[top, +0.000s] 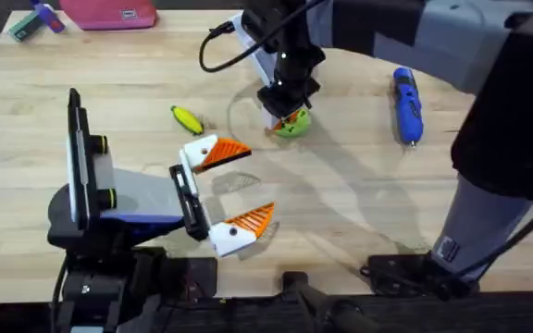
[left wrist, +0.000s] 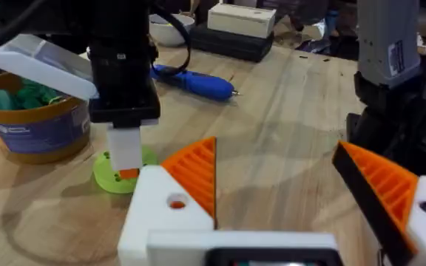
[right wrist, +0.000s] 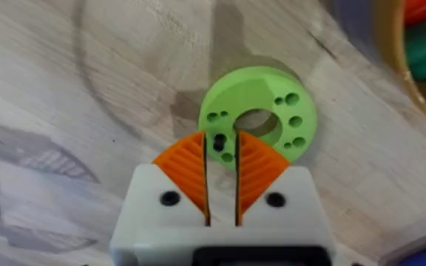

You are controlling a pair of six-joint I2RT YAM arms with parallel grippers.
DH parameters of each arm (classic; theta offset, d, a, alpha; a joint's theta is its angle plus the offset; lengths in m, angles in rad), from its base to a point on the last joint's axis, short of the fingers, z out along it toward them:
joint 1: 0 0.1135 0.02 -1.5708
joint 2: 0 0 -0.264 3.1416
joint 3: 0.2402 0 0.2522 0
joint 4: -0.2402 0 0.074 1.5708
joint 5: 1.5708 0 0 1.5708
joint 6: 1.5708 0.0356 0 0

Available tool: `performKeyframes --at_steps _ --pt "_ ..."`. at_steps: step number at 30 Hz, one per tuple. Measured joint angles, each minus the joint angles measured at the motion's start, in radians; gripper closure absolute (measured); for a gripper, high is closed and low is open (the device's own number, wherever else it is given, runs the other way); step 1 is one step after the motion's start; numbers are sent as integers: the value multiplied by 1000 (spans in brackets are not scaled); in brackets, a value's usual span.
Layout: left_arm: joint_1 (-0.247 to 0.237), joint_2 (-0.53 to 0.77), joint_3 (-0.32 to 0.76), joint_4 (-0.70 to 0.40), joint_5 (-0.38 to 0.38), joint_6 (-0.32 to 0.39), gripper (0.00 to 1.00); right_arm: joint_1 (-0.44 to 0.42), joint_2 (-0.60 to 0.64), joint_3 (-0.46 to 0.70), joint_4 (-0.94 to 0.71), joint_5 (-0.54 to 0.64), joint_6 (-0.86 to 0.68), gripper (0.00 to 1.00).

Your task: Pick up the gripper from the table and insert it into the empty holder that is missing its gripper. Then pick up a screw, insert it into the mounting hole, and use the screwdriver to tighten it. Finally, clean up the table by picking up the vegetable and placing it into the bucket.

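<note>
My right gripper (right wrist: 220,137) is down on the flat green disc (right wrist: 261,122), its orange pads almost together with a small black screw (right wrist: 219,143) between the tips. In the overhead view it (top: 290,113) hangs over the disc (top: 292,126). My left gripper (top: 259,183) hangs open above the table. The orange gripper (left wrist: 197,174) sits in the white holder (left wrist: 161,214), whose mounting hole (left wrist: 176,201) has no screw. The blue screwdriver (top: 407,104) lies at the right. The yellow vegetable (top: 187,118) lies left of the disc. The bucket (left wrist: 32,125) stands behind the disc.
The bucket holds green toy vegetables (left wrist: 28,94). A pink case (top: 109,14) and small items (top: 30,23) lie at the table's far left edge. A white bowl (left wrist: 170,29) and boxes (left wrist: 242,26) stand at the back. The right arm's base (top: 415,268) stands at the near right.
</note>
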Motion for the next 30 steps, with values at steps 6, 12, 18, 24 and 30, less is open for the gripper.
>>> performKeyframes --at_steps 6,12,18,24,30 --pt "0 0 0 0 0 0 16 0 0 0 0 0 0 830" --pt "0 0 0 0 0 0 15 0 0 0 -1 0 0 837" --pt "0 0 0 0 0 0 15 0 0 0 -3 0 0 839" --pt "0 0 0 0 0 0 15 0 0 0 -5 0 0 837" --pt "0 0 0 0 0 0 15 5 0 0 -5 0 0 837"
